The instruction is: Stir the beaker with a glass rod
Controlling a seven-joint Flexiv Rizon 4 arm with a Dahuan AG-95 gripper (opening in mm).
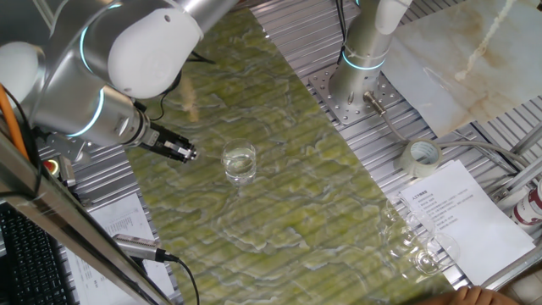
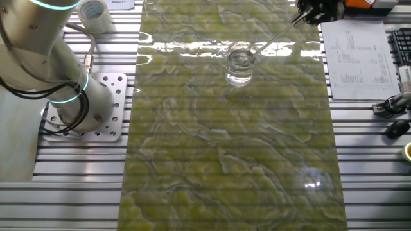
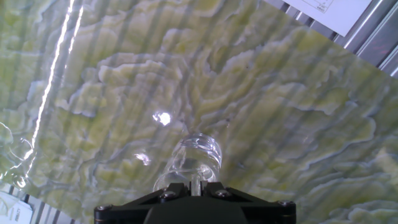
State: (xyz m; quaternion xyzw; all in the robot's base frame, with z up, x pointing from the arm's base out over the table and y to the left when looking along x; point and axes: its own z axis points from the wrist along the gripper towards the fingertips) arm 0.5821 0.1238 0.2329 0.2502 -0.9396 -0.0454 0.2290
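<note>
The beaker (image 1: 240, 161) (image 2: 240, 64) is a short clear glass cylinder standing upright on the green marbled mat (image 1: 296, 195). My gripper (image 1: 188, 153) (image 2: 308, 14) hangs just to one side of it, tilted towards it. It is shut on the glass rod (image 2: 276, 36), a thin faint stick that slants from the jaws down to the beaker's mouth. In the hand view the rod (image 3: 194, 179) sits pinched between the black fingers, with the beaker (image 3: 198, 157) right beyond them. I cannot tell how deep the rod's tip reaches.
A translucent tape roll (image 1: 422, 155) (image 2: 95, 11) lies off the mat near the arm's base (image 1: 360, 85). Printed sheets (image 1: 461, 216) (image 2: 356, 54) and a cluster of clear round glass vessels (image 1: 415, 246) sit beside the mat. A keyboard (image 1: 25, 254) lies at the table's edge.
</note>
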